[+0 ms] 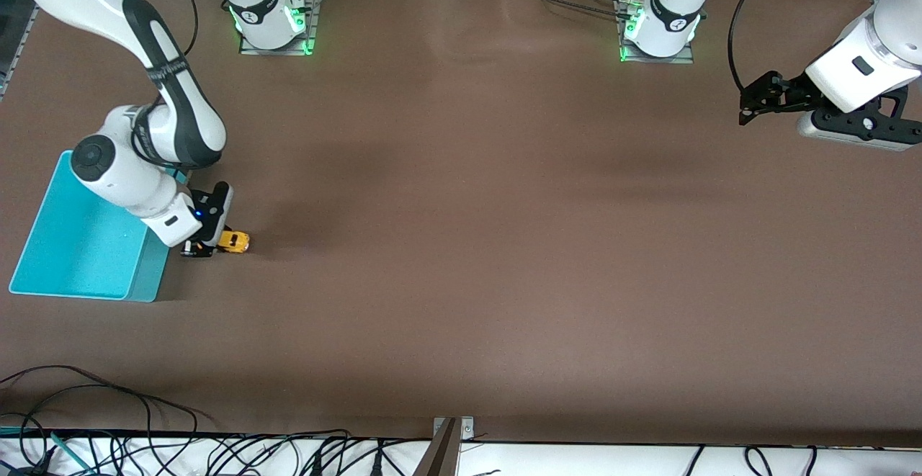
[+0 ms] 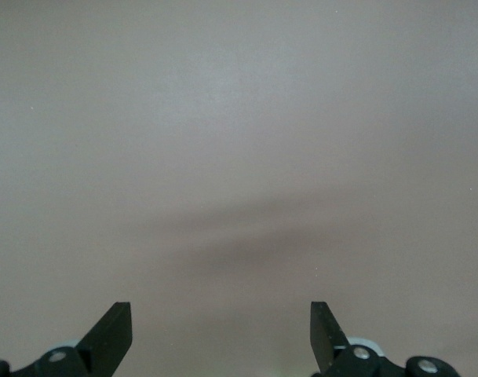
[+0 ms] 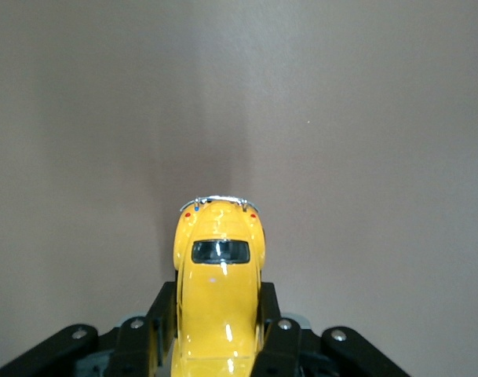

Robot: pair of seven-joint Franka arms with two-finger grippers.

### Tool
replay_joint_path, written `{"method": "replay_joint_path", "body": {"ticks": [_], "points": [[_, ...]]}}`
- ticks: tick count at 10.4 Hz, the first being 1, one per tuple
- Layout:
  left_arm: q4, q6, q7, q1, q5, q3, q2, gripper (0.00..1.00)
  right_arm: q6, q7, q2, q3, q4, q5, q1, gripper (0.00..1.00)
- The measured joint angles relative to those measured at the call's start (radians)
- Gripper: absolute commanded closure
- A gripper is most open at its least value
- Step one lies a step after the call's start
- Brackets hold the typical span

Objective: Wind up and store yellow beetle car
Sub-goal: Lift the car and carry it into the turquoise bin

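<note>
Right gripper [image 1: 209, 245] is raised a little above the table just beside the turquoise plastic bin [image 1: 43, 245], at the right arm's end of the brown table [image 1: 461, 245]. Its two black fingers [image 3: 162, 314] are clamped on the flanks of the yellow beetle car [image 1: 233, 241], a tiny rounded yellow-orange toy with dark windows.

In the right wrist view the yellow beetle car [image 3: 219, 283] sits squarely between the pads, roof up, its chrome bumper end pointing straight away from the palm. So the car's long axis runs in line with the gripper's reach, pointing away from the bin toward the table's open middle. The wheels do not touch the tabletop; the car is held clear of the surface.

The bin is open-topped with nothing visible inside. The car is held just beside its wall, on the side toward the left arm's end.

Left gripper [image 1: 753, 105] hangs well apart from the bin, over the table near the left arm's end, fingers [image 2: 113, 330] spread with bare table between them. That arm waits.

Judgement: the right arm does the work. A wind-up pull would drag the car along its own axis toward the bin; storing it then needs a short carry over the wall.
</note>
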Motion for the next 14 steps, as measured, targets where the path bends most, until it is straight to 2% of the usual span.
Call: {"method": "replay_joint_path", "body": {"ticks": [4,6,10,14], "points": [[0.000,-0.002,0.000,0.000,0.000,0.000,0.001,0.00,-0.209,-0.103,-0.147,-0.001,0.001,0.000,-0.002,1.00],[0.001,-0.006,-0.001,0.000,0.000,0.000,0.001,0.00,-0.292,-0.207,-0.199,-0.030,0.001,0.000,-0.006,1.00],[0.002,-0.014,-0.016,0.000,0.000,-0.004,0.001,0.00,-0.345,-0.527,-0.228,-0.113,0.002,-0.011,-0.028,1.00],[0.003,-0.019,-0.028,0.001,0.000,-0.006,0.001,0.00,-0.373,-0.820,-0.233,-0.127,0.002,-0.016,-0.143,1.00]]}}
